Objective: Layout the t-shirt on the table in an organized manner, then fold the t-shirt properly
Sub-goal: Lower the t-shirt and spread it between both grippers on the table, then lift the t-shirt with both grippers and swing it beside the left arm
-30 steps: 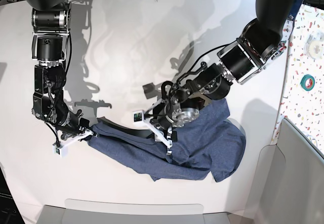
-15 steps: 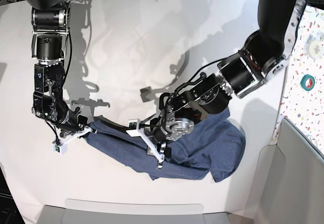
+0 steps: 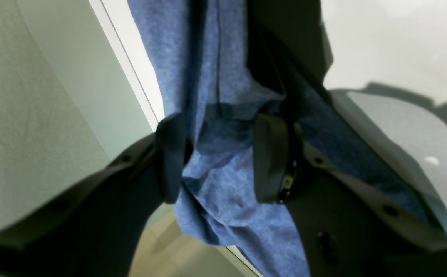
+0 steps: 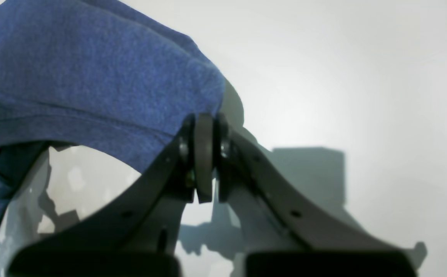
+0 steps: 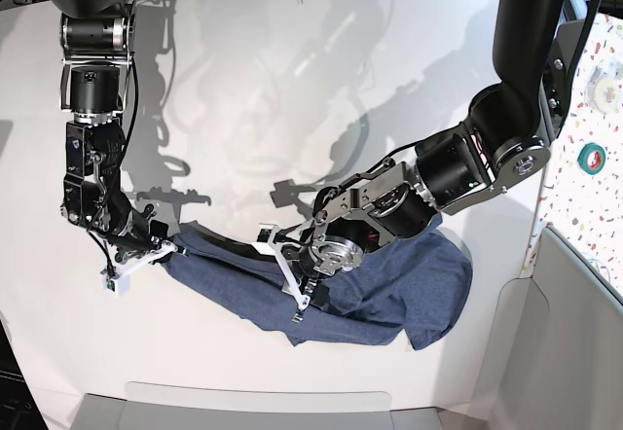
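T-shirt (image 5: 389, 284): lying crumpled on the white surface (image 5: 243, 89), toward its front edge; the bulk is bunching toward the base view's right, while a narrower stretch is running out to that view's left. No lettering is showing.

T-shirt, close up: heathered blue fabric, creased and folded over itself in the left wrist view (image 3: 223, 161); in the right wrist view (image 4: 92, 84) a rounded fold is draping over the claw tip.

Right claw (image 5: 161, 253): sitting low at the shirt's far-left end in the base view. Its tips are pressing together (image 4: 204, 154), pinching the edge of the fabric, which is trailing back from the pinch.

Left claw (image 5: 297, 279): reaching down over the middle of the shirt, on the cloth. Its two dark pads are standing spread (image 3: 217, 161), with a ridge of fabric passing between them. One pad (image 3: 171, 157) is touching the cloth; the other (image 3: 269, 157) is sitting at the fabric's side, contact unclear. Not clamping down on the shirt.

Arms: both are casting hard shadows on the surface behind them.

Speckled side panel (image 5: 584, 128): standing at the base view's right edge, with a teal tape roll (image 5: 591, 158) and a pale roll (image 5: 605, 88) on it, well apart from the shirt.

Surface near the right claw: bare and white in the right wrist view (image 4: 342, 77), carrying only the claw's shadow.
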You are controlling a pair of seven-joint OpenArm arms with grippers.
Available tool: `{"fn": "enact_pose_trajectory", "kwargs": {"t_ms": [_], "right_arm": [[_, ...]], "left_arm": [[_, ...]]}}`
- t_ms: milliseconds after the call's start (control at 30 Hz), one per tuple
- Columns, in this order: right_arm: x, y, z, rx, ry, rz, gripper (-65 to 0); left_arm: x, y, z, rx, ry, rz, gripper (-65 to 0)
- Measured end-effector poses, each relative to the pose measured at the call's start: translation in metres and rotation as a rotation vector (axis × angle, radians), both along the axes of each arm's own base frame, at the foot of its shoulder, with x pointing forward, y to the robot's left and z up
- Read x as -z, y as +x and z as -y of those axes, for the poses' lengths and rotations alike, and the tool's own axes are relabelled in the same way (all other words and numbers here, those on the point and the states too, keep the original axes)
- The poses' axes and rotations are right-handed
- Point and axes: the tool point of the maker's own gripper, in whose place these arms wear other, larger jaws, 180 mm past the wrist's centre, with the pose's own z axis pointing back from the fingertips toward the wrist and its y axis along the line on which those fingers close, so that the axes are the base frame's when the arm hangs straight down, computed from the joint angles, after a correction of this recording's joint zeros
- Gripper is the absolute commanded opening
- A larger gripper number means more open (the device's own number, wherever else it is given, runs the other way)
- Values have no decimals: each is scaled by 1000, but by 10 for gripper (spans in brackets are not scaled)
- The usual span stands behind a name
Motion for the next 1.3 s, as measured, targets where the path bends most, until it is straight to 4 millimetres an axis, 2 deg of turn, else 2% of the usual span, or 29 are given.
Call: {"fn": "enact_pose_trajectory", "kwargs": {"t_ms": [200, 467, 667, 800, 867, 900, 1000, 1067, 1167, 1300], "right_arm": [[6, -5, 0, -1, 1, -15, -650], [7, -6, 0, -2, -1, -14, -650], [7, -6, 0, -3, -1, -14, -650], [7, -6, 0, -2, 0, -14, -650], [7, -6, 0, -2, 0, -14, -650], [7, -6, 0, -2, 1, -14, -650], [7, -6, 0, -2, 0, -14, -650], [7, -6, 0, -2, 0, -14, -650], [6, -6, 0, -3, 0, -14, -650], [3, -3, -1, -3, 4, -7, -650]], "left_arm": [[-10, 8, 1, 9, 13, 24, -367], [20, 6, -7, 4, 45, -41, -367], [24, 13, -16, -15, 56, -47, -367], [24, 11, -13, -3, 47, -50, -373], [25, 10, -9, -1, 45, -50, -417], [25, 9, -7, 4, 43, -51, -463], [26, 7, -3, 12, 33, -59, -650], [28, 6, -4, 2, 27, -63, -650], [22, 10, -6, -68, -85, -91, -650], [-16, 20, 0, -144, -293, -62, -650]]}}
